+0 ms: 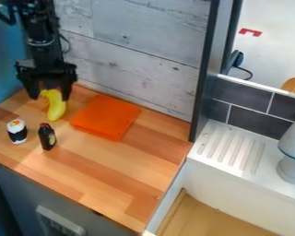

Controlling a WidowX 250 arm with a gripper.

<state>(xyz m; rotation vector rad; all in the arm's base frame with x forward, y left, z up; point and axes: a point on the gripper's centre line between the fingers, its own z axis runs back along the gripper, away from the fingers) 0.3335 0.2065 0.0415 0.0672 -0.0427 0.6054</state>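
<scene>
Pale wooden boards (138, 41) rise behind a butcher-block desk (113, 166), with a blue surface (3, 69) at the far left. Near the desk's left side a small white-and-black roll (17, 132) stands just beside a dark bottle (47, 137), which is upright. Behind the bottle lies the yellow banana (56, 108), between it and the boards, under the tool (50, 93). The tool is open, hanging down with one fingertip on each side of the banana's upper end; whether either one touches the skin, I cannot tell.

The step in hand looks like lining up around the banana or handling it at that end. A next move on it would call for closing squarely across its width, with care that the rounded skin does not roll or slip out.

The banana's long axis runs roughly up and down the view, one end up at the tool, the other pointing down toward the bottle. It curves, its bulge toward the right. To its right an orange folded cloth (105, 117) lies flat, and farther right come a white sink (233, 184) and a pale cone-shaped object (292, 143) on its ledge.
</scene>
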